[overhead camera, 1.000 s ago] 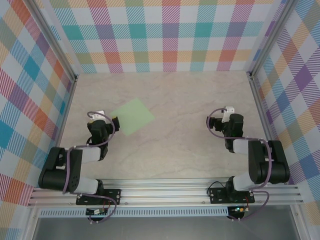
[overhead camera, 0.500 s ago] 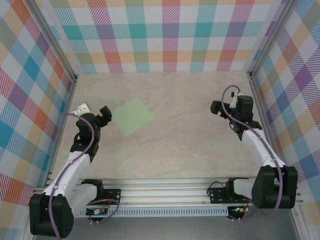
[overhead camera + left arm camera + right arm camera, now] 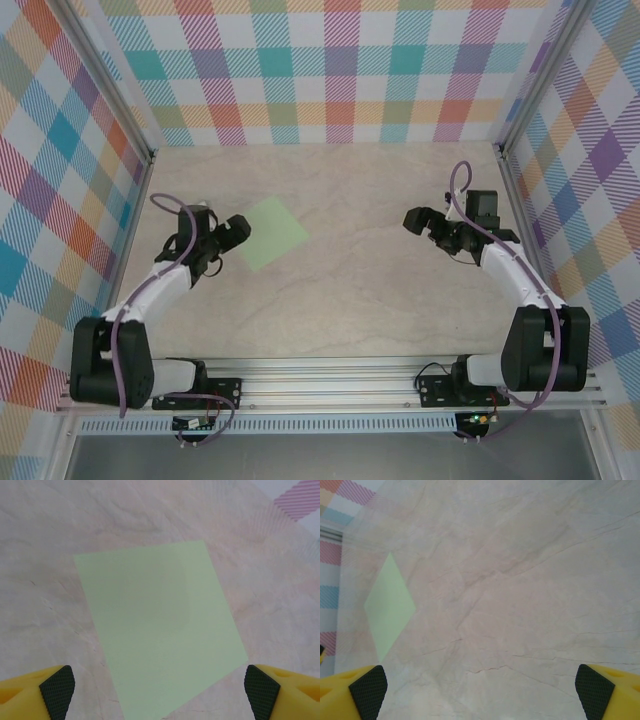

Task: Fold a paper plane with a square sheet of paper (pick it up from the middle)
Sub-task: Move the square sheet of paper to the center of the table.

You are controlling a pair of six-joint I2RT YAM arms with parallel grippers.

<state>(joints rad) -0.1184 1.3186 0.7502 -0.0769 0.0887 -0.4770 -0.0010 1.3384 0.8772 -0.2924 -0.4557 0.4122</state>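
Note:
The square sheet of paper [image 3: 266, 232] is pale green, flat and unfolded on the table, left of centre. My left gripper [image 3: 235, 232] hovers at the sheet's left edge, pointing at it. In the left wrist view the paper [image 3: 160, 625] lies below and ahead of the left gripper [image 3: 160, 691], whose yellow fingers [image 3: 57, 690] stand wide apart, open and holding nothing. My right gripper [image 3: 418, 221] is on the right side of the table, far from the sheet, and points left. From the right wrist the paper [image 3: 390, 607] shows far off to the left, beyond the open, empty right gripper [image 3: 480, 692].
The beige marble-look table [image 3: 350, 290] is enclosed by checked walls [image 3: 330, 70] at the back and both sides. An aluminium rail [image 3: 330, 385] with the arm bases runs along the near edge. Bare tabletop stretches between the two grippers.
Both arms have shifted a little over the table. The left gripper swung out and then right, up to the paper's edge. The right gripper rose and moved left toward the centre.

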